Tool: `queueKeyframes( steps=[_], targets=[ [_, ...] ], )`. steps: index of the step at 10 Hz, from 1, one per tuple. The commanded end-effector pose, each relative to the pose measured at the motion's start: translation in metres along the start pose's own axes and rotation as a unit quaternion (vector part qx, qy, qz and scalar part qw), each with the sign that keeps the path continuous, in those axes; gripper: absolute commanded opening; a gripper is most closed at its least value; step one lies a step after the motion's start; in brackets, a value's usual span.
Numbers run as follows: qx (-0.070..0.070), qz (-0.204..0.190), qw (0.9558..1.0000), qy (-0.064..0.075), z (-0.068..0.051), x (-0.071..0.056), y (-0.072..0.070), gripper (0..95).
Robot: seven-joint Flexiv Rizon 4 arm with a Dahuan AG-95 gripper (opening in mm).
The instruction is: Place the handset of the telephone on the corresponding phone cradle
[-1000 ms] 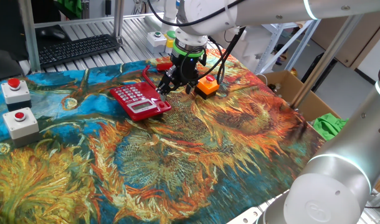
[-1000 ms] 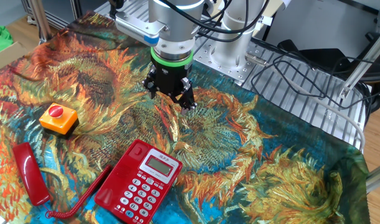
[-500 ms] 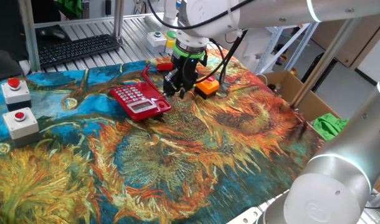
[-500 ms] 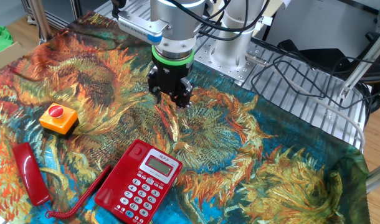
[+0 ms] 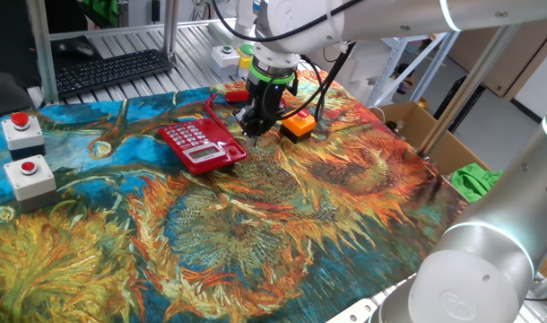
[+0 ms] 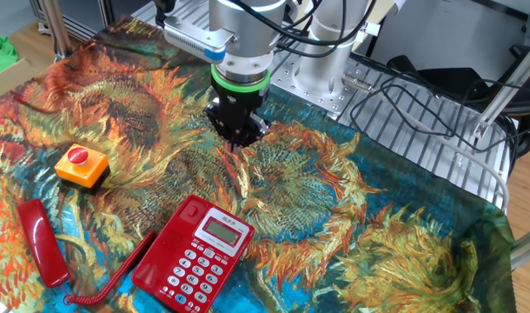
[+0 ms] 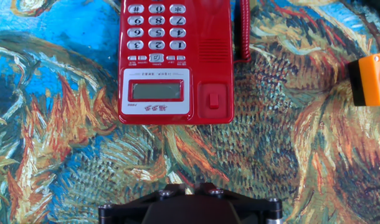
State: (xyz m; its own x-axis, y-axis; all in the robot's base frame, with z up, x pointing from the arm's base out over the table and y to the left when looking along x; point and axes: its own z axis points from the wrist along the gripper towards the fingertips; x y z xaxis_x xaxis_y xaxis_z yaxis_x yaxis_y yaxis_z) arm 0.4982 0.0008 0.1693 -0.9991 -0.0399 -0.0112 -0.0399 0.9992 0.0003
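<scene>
The handset (image 6: pixel 41 241) lies flat on the sunflower cloth (image 6: pixel 352 226) near that cloth's edge, apart from the phone (image 6: pixel 194 254), with its coiled cord (image 6: pixel 117 269) running across the gap between them to the phone's side. In one fixed view only a red sliver of the handset (image 5: pixel 237 94) shows behind the arm. The phone (image 5: pixel 200 144) sits flat with its keys (image 7: pixel 154 26) and pale display panel (image 7: pixel 156 92) facing up; its cradle (image 7: pixel 213 99) is bare, and the hand view shows the square hook switch there uncovered. An orange box (image 6: pixel 82 165) with a red button stands just beyond the handset's far end, not touching it, and in the hand view the orange box (image 7: pixel 369 79) is off to the side of the phone with open cloth between. The gripper (image 6: pixel 236 139) hangs over the cloth well away from the handset and short of the phone's display end, with its fingers drawn close together and nothing between them; in one fixed view the gripper (image 5: pixel 255 125) tapers to a narrow tip just beside the phone's corner. Open cloth lies all round the phone's near side. Two grey button boxes (image 5: pixel 24 152) stand at the cloth's left end in one fixed view, well apart from the phone.
</scene>
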Motion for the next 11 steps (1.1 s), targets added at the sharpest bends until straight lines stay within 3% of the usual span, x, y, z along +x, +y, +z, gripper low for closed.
queueKeyframes(
  steps=[1, 4, 7, 9, 10, 11],
  targets=[
    [0.000, 0.001, 1.0000, 0.000, 0.000, 0.000, 0.000, 0.0],
    [0.004, 0.016, 0.9999, 0.000, 0.001, 0.000, -0.002, 0.0],
    [0.018, 0.058, 0.9981, 0.007, 0.005, -0.004, -0.012, 0.0],
    [0.017, 0.088, 0.9958, 0.019, 0.009, -0.011, -0.024, 0.0],
    [0.011, 0.106, 0.9937, 0.033, 0.011, -0.015, -0.032, 0.0],
    [0.004, 0.116, 0.9926, 0.034, 0.012, -0.019, -0.038, 0.0]
  ],
)
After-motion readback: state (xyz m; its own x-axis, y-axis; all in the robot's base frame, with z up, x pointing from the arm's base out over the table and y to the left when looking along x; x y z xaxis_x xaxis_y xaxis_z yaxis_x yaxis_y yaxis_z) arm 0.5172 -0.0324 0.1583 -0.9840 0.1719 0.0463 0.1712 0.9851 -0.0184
